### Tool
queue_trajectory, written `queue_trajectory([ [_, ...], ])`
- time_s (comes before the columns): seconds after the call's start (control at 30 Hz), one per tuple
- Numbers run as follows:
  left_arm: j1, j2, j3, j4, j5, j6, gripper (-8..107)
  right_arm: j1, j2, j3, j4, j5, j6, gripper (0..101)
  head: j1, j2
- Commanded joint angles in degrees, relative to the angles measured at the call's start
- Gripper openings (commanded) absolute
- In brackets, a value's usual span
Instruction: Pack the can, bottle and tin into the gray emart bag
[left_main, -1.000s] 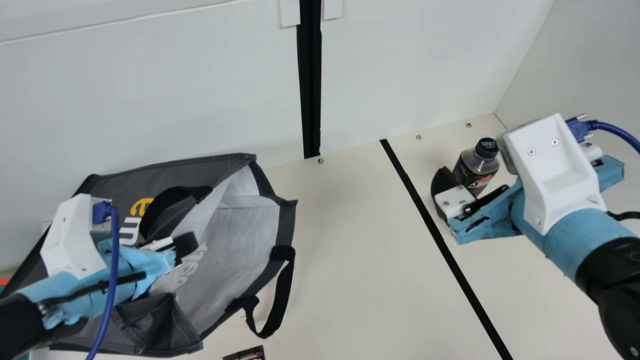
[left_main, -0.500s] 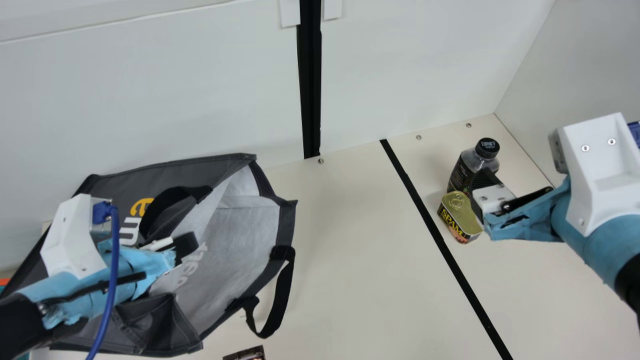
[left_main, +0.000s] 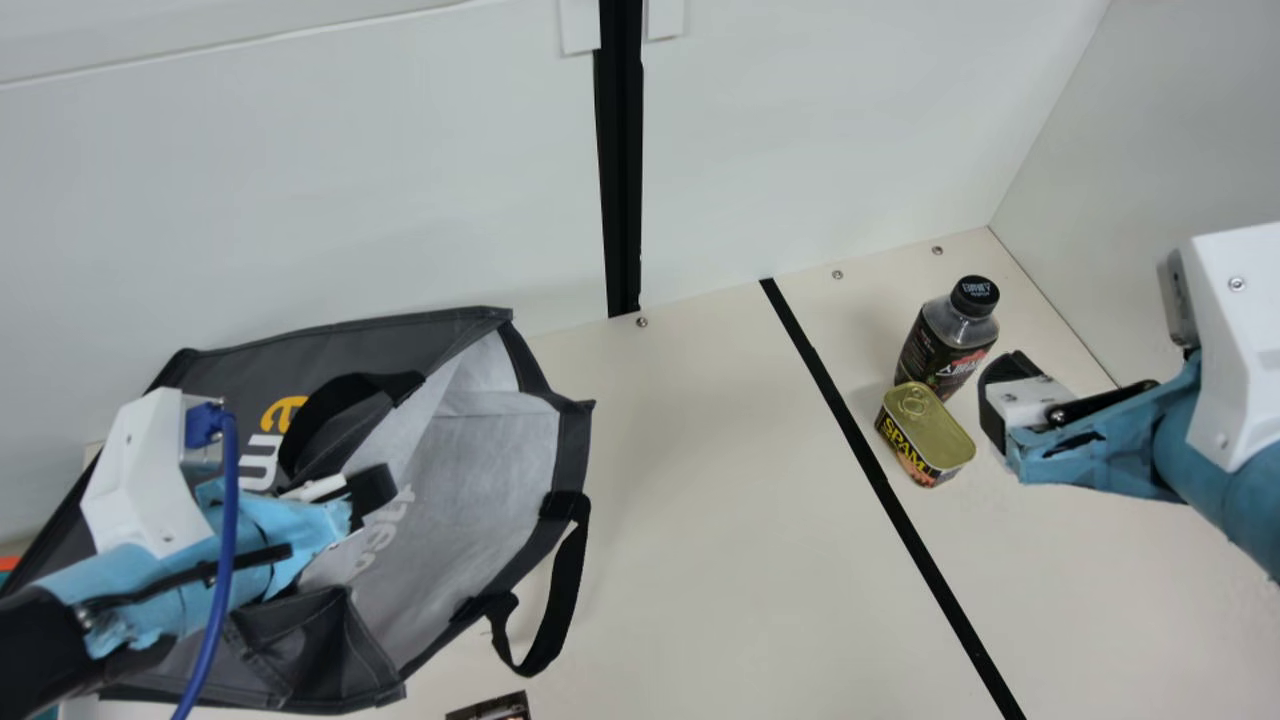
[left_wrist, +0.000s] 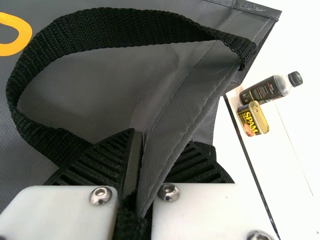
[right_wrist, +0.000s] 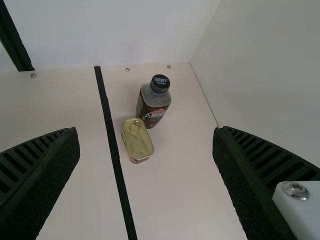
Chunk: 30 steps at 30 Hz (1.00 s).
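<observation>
Right hand (left_main: 1003, 385) gapes near the tin (left_main: 929, 428); left hand (left_main: 370, 489) clasps the bag (left_main: 475, 490).

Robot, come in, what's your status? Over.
Left gripper pinching gray bag's edge. Right gripper open, empty. Bottle and tin on table, unpacked. Tin close beside bottle, might crowd a grasp.

"What sort of place is this?"

"It looks like a robot lab. There's a robot arm (left_main: 150, 590) on the left side and another robot arm (left_main: 1225, 480) on the right."

"What else do you see?"

"A blue wire (left_main: 228, 500) hangs by the left one. Big plain walls (left_main: 300, 200) stand around the back of the table (left_main: 700, 520), and they meet in a corner. Small screws (left_main: 642, 322) are near its back edge."

"And on top?"

"A long black line (left_main: 942, 590) runs across it."
</observation>
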Motion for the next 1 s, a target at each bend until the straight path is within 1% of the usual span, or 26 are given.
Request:
queue_trajectory([
  [0.0,0.0,0.0,0.0,0.0,0.0,0.0,10,0.6,0.2,-1.2,-0.6,2.1,0.3,91,-1.3,0.0],
  [0.13,0.0,0.0,0.0,0.0,0.0,0.0,10,1.7,0.6,-3.4,-1.4,4.7,1.0,91,-1.3,0.0],
  [0.17,0.0,0.0,0.0,0.0,0.0,0.0,10,1.8,0.7,-3.6,-1.4,4.9,1.1,91,-1.3,0.0],
  [0.97,0.0,0.0,0.0,0.0,0.0,0.0,10,-5.5,0.3,-4.5,5.6,4.9,-5.4,91,-1.3,0.0],
])
